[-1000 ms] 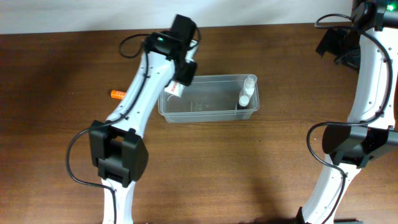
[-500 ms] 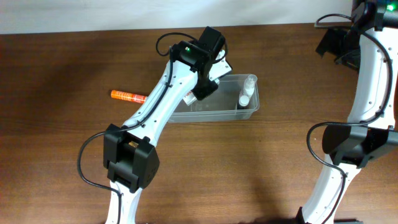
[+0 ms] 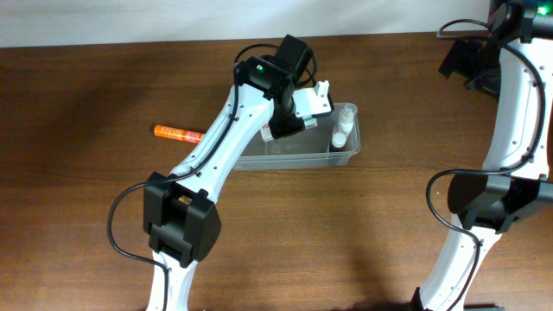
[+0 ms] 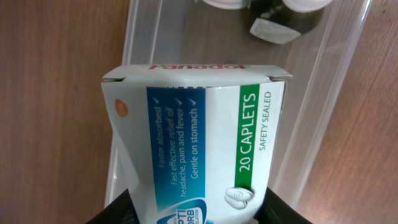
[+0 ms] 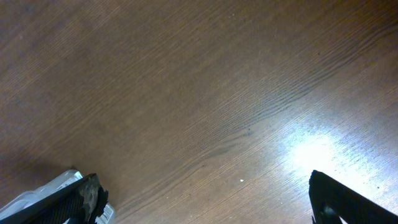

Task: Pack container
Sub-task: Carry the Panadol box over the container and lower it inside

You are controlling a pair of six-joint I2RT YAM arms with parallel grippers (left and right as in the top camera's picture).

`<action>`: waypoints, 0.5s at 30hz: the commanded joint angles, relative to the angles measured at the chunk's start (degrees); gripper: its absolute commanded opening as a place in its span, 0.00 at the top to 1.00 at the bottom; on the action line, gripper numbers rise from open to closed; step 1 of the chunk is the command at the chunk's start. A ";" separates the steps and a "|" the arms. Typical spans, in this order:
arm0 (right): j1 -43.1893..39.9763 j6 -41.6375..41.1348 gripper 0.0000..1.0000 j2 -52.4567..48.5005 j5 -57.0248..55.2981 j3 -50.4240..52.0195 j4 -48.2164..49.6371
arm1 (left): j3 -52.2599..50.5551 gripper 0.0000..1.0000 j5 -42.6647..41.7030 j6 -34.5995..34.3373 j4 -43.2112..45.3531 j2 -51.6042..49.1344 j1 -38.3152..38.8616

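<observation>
Over the container: I have the caplet box pinched in the left end effector, with a dark finger on each side of it.
Container position: it sits mid-table toward the far edge, its long side running across my overhead view.
Inside it: a white bottle and a dark bottle with a white cap are at the right end.
Right end effector: its fingers are spread wide above bare table, well apart from the container.
Left of the container: an orange tube lies on the table.
</observation>
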State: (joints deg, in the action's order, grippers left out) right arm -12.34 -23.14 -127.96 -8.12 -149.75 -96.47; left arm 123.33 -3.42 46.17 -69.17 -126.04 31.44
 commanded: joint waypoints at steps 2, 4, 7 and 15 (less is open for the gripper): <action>-0.07 0.17 0.02 0.96 -0.70 -0.68 0.00 | 1.20 0.55 -2.01 4.00 2.14 -2.51 -0.09; -0.07 0.17 0.02 0.96 -0.70 -0.68 -0.02 | 1.20 0.55 -2.51 5.97 2.36 -3.56 -0.07; -0.07 0.17 0.02 0.94 -0.70 -0.68 0.00 | 1.20 0.55 -3.28 7.52 2.97 -6.05 0.09; -0.07 0.17 0.01 0.96 -0.70 -0.68 0.00 | 1.20 0.55 -3.28 7.52 5.18 -9.18 1.44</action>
State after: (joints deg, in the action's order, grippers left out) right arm -12.34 -23.11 -127.96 -8.12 -149.75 -96.44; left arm 123.55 -5.43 52.18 -64.82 -134.50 31.83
